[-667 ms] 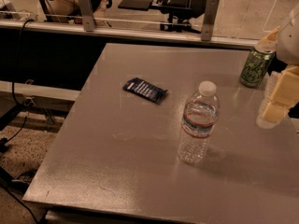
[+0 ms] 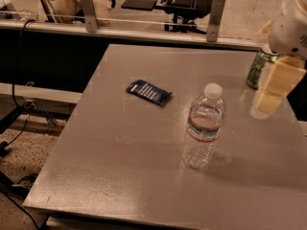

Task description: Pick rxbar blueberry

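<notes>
The rxbar blueberry (image 2: 148,92) is a small flat dark navy wrapper with white text. It lies flat on the grey table (image 2: 120,176), left of centre and toward the far side. My gripper (image 2: 271,97) hangs at the right edge of the camera view, pale yellow below the white arm, above the table's right side. It is far to the right of the bar and holds nothing that I can see.
A clear water bottle (image 2: 204,126) with a white cap stands upright between the bar and the gripper. A green can (image 2: 258,70) stands at the far right, partly behind the arm. A railing and chairs lie beyond the table's far edge.
The arm and gripper have shifted slightly left and up in the view. The bar, bottle and can have not moved.
</notes>
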`<state>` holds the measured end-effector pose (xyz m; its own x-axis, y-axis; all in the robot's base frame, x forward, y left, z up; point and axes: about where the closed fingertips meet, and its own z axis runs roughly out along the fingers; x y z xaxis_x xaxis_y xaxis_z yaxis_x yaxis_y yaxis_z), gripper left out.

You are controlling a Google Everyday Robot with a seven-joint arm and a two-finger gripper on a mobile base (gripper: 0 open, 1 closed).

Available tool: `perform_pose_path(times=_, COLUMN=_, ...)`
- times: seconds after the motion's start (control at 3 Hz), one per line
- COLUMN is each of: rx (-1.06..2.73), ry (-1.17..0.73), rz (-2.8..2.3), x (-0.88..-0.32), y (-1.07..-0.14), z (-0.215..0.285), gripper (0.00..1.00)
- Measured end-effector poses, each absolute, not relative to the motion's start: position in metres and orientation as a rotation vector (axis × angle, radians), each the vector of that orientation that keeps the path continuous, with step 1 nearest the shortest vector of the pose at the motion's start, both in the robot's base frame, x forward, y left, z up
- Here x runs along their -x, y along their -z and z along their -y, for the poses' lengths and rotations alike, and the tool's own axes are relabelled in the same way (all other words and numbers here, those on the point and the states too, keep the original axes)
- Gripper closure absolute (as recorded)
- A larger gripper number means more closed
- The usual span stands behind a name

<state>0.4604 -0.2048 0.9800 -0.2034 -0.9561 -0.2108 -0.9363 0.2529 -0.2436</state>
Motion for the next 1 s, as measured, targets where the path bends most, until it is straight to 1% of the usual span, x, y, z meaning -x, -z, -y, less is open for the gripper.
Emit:
perform_pose_path(times=0.33, rx=1.786, ry=0.061, rz=-2.185, x=-0.503, y=-0.978, z=0.181, gripper=0.0)
perform_pose_path(times=1.0, rx=1.856, ry=0.01, rz=-2.14, x=-0.554, y=-0.96, z=0.132, gripper=0.0)
